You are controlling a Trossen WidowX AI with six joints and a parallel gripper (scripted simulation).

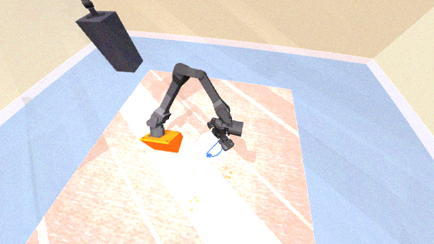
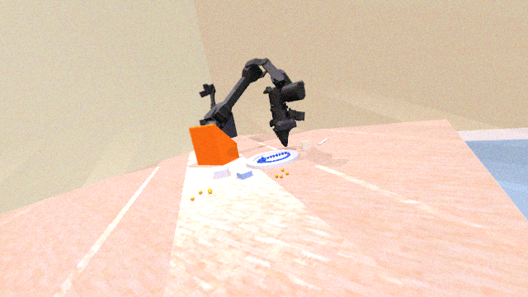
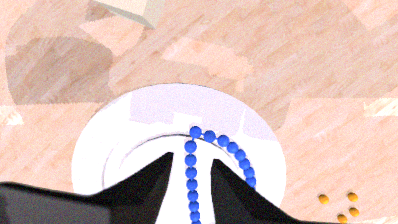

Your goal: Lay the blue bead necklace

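Observation:
The blue bead necklace point(image 1: 209, 155) point(image 2: 261, 159) point(image 3: 195, 132) lies on the white round bead board point(image 1: 199, 145) point(image 2: 294, 157) point(image 3: 165, 102). In the wrist view one strand runs straight across the inner area, and another curves along the right side near the groove line. Its far bend lies at the groove's upper edge. In the top and exterior views its other end is bunched. My gripper point(image 1: 227, 148) point(image 2: 285, 144) point(image 3: 192, 161) points down just above the board, its fingers partly open with a gap between them. The straight strand shows below that gap. The fingers hide part of the board and necklace.
A cream block point(image 2: 305, 145) point(image 3: 130, 6) and a white stick point(image 2: 323, 141) lie beyond the board. A white block point(image 2: 221, 172) and a light blue block point(image 2: 244, 174) lie in front, with small orange beads point(image 1: 226, 168) point(image 2: 281, 176) point(image 3: 324, 199). The orange base point(image 1: 166, 144) point(image 2: 212, 146) stands left.

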